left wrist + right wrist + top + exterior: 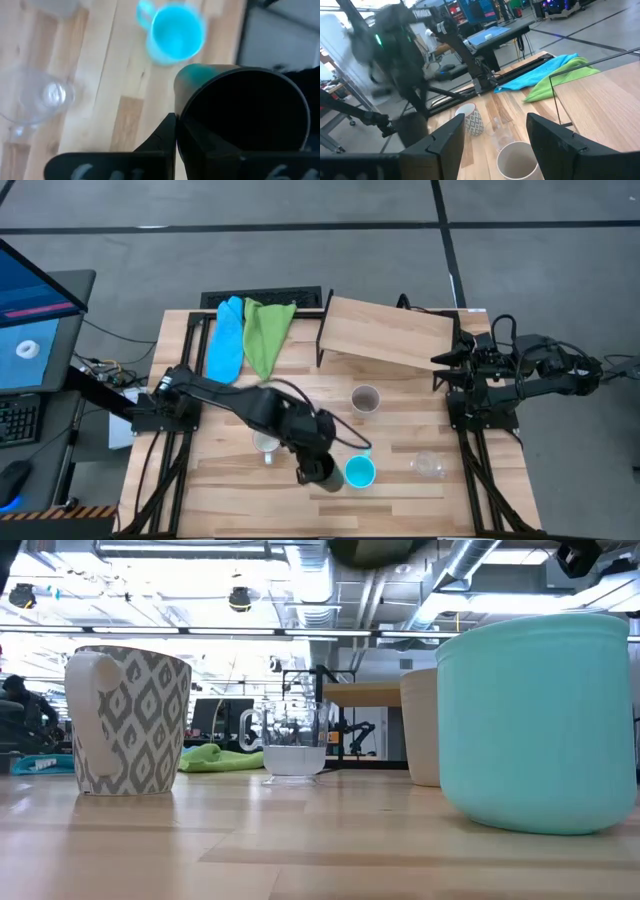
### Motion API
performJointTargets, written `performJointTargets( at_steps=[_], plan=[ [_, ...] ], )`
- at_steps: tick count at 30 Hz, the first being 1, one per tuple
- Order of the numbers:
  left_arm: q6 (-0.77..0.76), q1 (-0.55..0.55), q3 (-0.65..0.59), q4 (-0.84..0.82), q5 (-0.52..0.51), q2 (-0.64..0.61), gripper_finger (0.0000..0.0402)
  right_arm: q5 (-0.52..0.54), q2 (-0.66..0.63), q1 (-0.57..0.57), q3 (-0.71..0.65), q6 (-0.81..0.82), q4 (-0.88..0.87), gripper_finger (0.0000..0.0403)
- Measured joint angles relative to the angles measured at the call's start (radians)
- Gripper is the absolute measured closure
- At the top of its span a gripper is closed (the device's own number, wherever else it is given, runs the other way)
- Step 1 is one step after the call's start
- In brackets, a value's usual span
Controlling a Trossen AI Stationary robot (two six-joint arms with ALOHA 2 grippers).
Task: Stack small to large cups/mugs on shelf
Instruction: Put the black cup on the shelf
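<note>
Black cup (320,472) gripped upright in left claw (312,470) near table front, shelf (388,330) far right of it; right claw (448,358) open beside shelf.

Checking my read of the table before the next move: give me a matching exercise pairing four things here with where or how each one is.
Things:
1. black cup
2. cyan mug
3. beige tumbler
4. right gripper

States:
A. open, holding nothing, at the table's right edge
B. standing just in front of the shelf
C. rim pinched by the left gripper
D. on the table right beside the black cup

Pairs: 1-C, 2-D, 3-B, 4-A
</note>
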Motion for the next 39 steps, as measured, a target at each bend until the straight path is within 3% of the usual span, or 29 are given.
performJointTargets(
  at_steps=[3, 6, 10, 18, 27, 35, 39],
  plan=[
    [-0.012, 0.007, 0.16, -0.051, -0.007, -0.009, 0.0401, 0.0, 0.0, 0.0, 0.0, -0.002, 0.0, 0.017],
    [-0.065, 0.017, 0.066, 0.095, -0.001, -0.133, 0.0401, 0.0, 0.0, 0.0, 0.0, -0.001, 0.002, 0.017],
    [-0.086, 0.023, 0.045, 0.206, -0.053, -0.262, 0.0401, 0.0, -0.001, 0.0, 0.0, -0.001, 0.003, 0.017],
    [0.132, 0.01, 0.042, 0.482, -0.114, -0.422, 0.0401, 0.0, -0.001, 0.0, 0.0, -0.007, 0.006, 0.017],
    [0.346, 0.01, 0.043, 0.732, 0.059, -0.484, 0.0401, 0.0, -0.001, 0.0, 0.0, -0.008, 0.005, 0.017],
    [0.494, -0.008, 0.042, 0.854, 0.16, -0.464, 0.0401, 0.0, -0.001, 0.0, 0.0, -0.008, 0.005, 0.017],
    [0.647, -0.021, 0.042, 0.941, 0.206, -0.445, 0.0401, 0.001, -0.001, 0.0, 0.0, -0.008, 0.005, 0.017]
  ],
)
